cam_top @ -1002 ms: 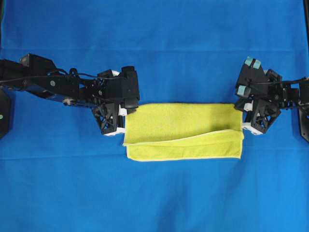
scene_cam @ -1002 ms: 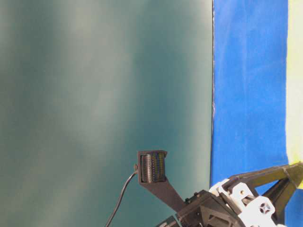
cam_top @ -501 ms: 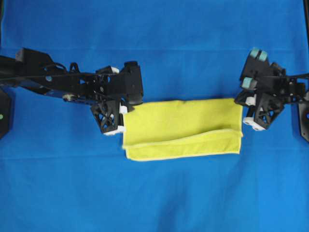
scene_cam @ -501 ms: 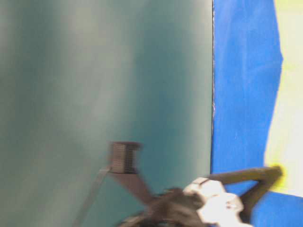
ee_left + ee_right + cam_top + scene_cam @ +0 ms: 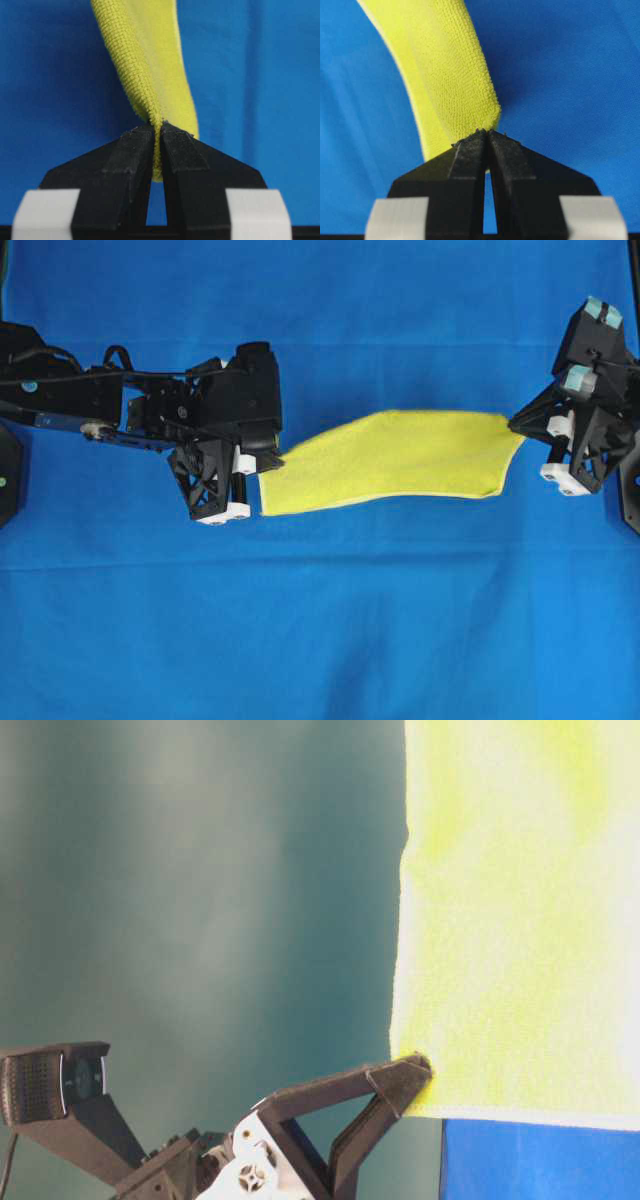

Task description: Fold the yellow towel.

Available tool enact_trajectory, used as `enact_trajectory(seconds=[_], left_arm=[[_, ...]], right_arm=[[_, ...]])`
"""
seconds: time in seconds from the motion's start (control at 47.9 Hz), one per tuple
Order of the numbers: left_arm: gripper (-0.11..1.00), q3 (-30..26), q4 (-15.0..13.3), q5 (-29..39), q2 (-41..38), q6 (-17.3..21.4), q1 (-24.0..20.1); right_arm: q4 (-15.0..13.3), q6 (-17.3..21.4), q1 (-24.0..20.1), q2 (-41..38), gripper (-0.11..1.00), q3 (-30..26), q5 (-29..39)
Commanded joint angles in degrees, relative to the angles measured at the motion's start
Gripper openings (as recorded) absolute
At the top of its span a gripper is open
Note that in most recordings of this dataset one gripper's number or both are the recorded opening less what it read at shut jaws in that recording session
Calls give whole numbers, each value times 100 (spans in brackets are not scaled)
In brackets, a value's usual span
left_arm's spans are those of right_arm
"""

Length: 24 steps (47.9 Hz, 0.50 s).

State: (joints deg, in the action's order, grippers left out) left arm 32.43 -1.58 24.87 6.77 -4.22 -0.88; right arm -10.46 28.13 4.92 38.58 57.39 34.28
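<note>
Black arms (image 5: 120, 405), black-tipped end effector (image 5: 262, 462), teal pads (image 5: 603, 312)

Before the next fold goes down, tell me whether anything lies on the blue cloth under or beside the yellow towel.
Nothing visible does. The yellow towel hangs between the left gripper and the right gripper, both jaws shut on its corners. The blue cloth around it shows only the arms.

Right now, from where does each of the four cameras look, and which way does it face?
Overhead: above, facing down; both arms hold the yellow towel over the blue cloth.
Table-level: low, side-on; one end effector pinching the towel's corner.
Left wrist: looks along the shut left end effector at the towel.
Right wrist: the same along the right end effector.
Shared: all four show the towel; both wrist views show pinched corners.
</note>
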Motion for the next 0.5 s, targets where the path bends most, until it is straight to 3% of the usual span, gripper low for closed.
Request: enact_trajectory(seconds=[0.0,0.188,0.48], left_arm=[[3,-53,9,-97,141,-9,44],[3,-44,9,-439,132,-53,264],[3,-308,0,-1582,-193,9,861]], right_arm=[[-79,26,18,-18,1,-105,-88],[-378,167,360,-88,1,-123,-114],[-1055,343,1591,-237,1,-264,-729]])
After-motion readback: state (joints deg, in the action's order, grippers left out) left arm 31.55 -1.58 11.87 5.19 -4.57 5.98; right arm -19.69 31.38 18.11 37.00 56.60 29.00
